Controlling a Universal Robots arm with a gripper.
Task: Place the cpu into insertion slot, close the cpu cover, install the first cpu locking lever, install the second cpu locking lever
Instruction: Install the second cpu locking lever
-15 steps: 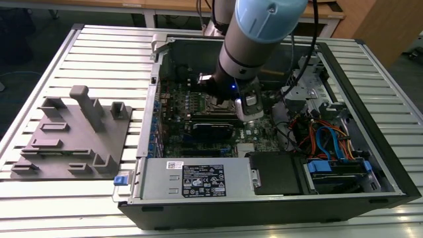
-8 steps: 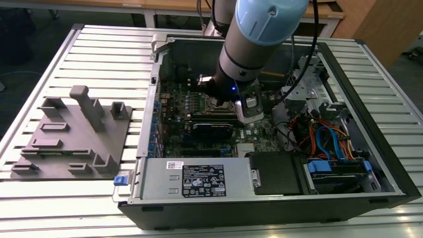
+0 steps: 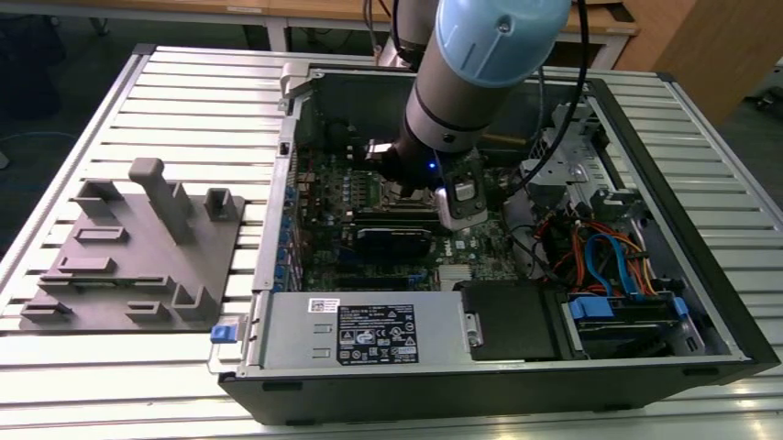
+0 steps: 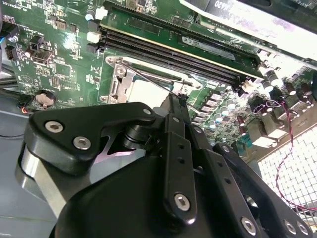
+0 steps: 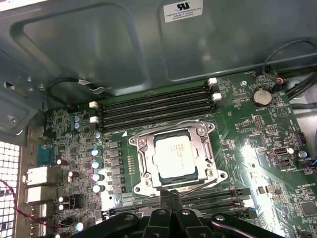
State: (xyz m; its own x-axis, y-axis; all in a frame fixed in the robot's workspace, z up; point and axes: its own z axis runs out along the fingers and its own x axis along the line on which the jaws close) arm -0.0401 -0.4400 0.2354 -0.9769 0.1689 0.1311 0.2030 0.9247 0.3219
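I am seeing the cpu [image 5: 172, 156], a flat square chip with a dull silver top, lying level in the insertion slot [image 5: 148, 174] on the green board. The cpu cover [image 5: 204, 148], a thin metal frame with a square window, is lying closed around it, and a thin locking lever [image 5: 200, 184] is running along one edge

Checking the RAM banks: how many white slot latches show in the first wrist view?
4. Two white latches at one end of the memory slots beyond the cpu, two at the other end. The gripper may hide more.
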